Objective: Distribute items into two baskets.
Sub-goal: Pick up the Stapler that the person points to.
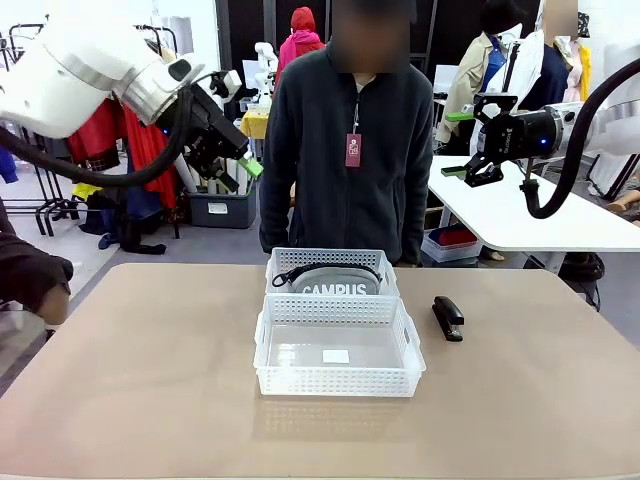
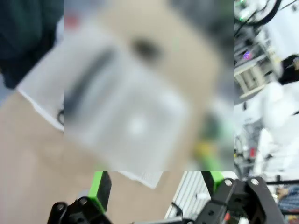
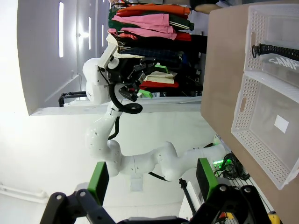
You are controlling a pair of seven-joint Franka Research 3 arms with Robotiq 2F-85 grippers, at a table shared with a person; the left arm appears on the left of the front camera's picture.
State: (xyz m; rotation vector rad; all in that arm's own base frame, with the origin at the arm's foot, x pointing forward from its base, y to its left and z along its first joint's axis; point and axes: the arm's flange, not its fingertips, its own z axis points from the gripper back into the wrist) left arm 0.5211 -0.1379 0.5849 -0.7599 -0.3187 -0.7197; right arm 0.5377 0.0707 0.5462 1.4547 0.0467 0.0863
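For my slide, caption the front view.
Grey CAMPUS fabric pouch in far white lattice plastic basket; small black stapler on tan table.

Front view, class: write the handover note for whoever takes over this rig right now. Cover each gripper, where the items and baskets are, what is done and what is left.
Left gripper: open, raised at the left, holding nothing.
Right gripper: open, raised at the right, holding nothing.
Grey CAMPUS pouch: lying in the smaller far basket.
Larger near basket: no item in it, just its bottom label.
Black stapler: on the table, right of the baskets.
Done: pouch placed.
Left: the stapler, probably into the larger basket.
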